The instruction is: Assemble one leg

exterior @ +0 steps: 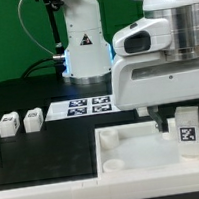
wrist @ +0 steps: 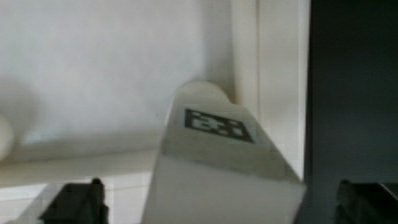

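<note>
Hand (wrist: 217, 203) open: fingers (wrist: 71, 203) straddle leg (wrist: 222, 150), gap visible on each side, nothing gripped.
Leg stands upright in tray (exterior: 129, 152) on tabletop (exterior: 43, 150), toward exterior view's right, tag facing out.
Before closing, you centre hand on leg and keep gaps even.
Close on flat sides.
Judged risk: off-centre close tips leg.

leg (wrist: 222, 150) right in front of the tool: smooth white plastic, slight sheen, with a matt black-and-white printed tag (wrist: 219, 124). the fingers (wrist: 71, 203) look dark and matt. under the tool, the tray (exterior: 125, 157) is smooth white plastic too. table (exterior: 39, 155) beyond it, matt black.
</note>
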Motion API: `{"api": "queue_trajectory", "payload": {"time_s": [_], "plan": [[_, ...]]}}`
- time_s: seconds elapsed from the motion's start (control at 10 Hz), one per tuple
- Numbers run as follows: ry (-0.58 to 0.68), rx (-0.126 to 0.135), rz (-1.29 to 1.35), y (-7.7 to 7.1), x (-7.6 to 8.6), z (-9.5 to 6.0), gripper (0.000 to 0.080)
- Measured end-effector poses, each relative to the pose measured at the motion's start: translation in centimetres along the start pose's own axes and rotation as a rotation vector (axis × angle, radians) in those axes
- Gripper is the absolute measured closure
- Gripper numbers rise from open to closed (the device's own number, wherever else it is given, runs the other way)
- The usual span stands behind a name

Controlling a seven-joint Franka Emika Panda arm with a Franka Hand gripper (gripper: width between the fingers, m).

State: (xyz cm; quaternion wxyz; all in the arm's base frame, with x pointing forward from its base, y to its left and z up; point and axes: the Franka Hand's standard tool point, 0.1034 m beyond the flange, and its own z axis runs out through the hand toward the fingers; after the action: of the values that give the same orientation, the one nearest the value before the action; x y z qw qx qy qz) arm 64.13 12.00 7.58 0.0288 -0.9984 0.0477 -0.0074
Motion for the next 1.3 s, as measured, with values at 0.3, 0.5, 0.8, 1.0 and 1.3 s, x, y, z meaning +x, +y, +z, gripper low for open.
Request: {"api": "queue_trajectory", "payload": {"time_s": [0.3, 0.5, 0.8, 1.0, 1.3], "plan": [[-0.003, 0.007, 0.241, -0.04, -0.05, 0.06, 0.0461], [-0.004, 0.005, 0.406, 0.1, -0.05, 0.13, 0.0505], [-0.024, 0.056, 1.002, 0.44, 0.04, 0.29, 0.0505], [-0.024, 0.112, 1.35, 0.81, -0.14, 0.41, 0.0504], [-0.024, 0.113, 1.382, 0.77, -0.2, 0.39, 0.0499]]}}
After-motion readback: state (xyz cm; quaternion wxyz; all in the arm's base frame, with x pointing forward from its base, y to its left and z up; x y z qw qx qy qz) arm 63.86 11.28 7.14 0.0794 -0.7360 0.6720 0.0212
